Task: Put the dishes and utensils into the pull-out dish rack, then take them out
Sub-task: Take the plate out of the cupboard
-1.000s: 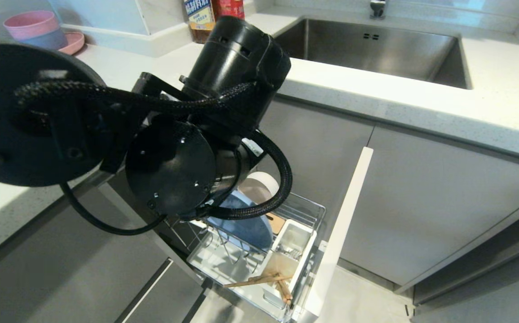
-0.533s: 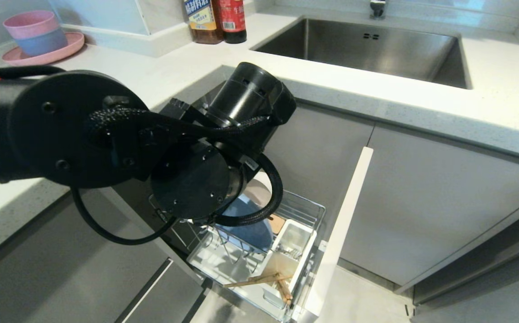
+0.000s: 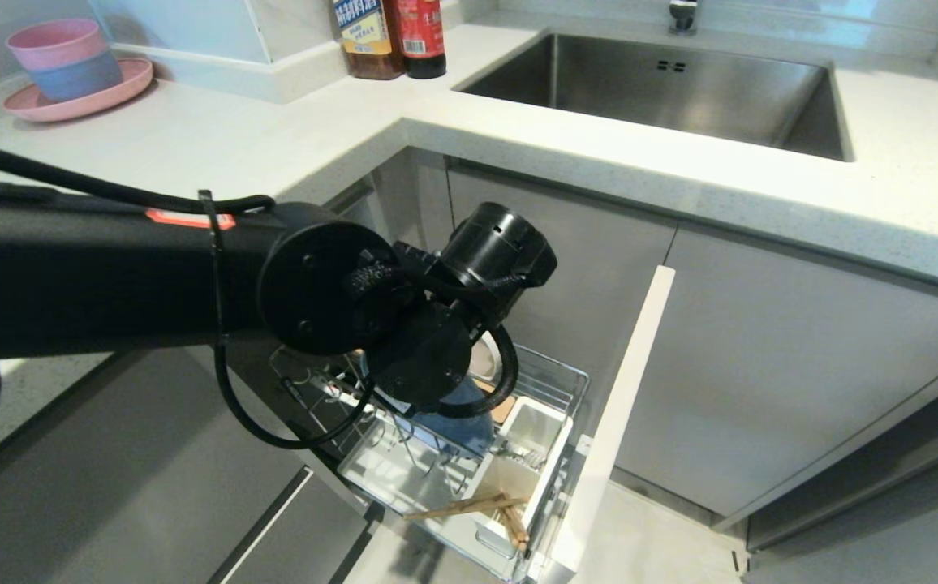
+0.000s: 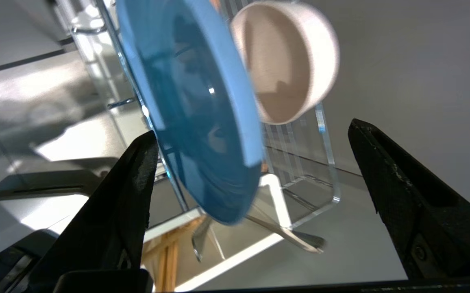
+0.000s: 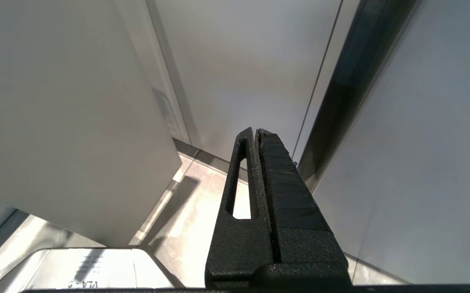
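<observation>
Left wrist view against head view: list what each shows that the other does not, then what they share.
Only the left wrist view shows the left gripper, fingers spread wide and empty, and the silver fork lying below the dishes. Only the head view shows the countertop, the sink, the pink plate with stacked bowls, two bottles and the rack's white door front. Both show the blue plate standing on edge in the wire rack, with the cream bowl behind it.

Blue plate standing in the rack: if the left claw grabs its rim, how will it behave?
The blue plate looks rigid and glossy, so probably slippery. It stands on edge between thin prongs, so it may tip toward the bowl. The left claw is open above its rim.
</observation>
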Controlling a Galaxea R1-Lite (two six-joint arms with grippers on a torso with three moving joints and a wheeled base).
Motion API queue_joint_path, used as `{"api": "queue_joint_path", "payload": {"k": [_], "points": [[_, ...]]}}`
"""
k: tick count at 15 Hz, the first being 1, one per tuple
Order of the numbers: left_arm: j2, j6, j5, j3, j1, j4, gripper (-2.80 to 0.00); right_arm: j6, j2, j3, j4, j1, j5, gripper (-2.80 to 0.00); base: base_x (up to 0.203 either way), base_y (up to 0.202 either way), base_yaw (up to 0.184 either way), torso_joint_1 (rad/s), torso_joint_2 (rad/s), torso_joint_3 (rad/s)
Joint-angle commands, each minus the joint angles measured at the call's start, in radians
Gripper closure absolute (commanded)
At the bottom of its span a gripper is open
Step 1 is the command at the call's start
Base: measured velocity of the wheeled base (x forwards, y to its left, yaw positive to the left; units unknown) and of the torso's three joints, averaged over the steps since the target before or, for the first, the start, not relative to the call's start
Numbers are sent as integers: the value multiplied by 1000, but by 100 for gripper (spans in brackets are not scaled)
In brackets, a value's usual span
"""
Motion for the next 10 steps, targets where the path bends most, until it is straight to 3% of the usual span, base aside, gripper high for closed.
{"api": "queue_joint_path", "payload": {"k": [1,10], "points": [[58,-14,4,-2,10,3,-280,0,0,2,0,0,0,0,0,0,0,0,0,0],[136,-25,4,-23,49,-1,-280,0,0,2,0,0,0,0,0,0,0,0,0,0]]}}
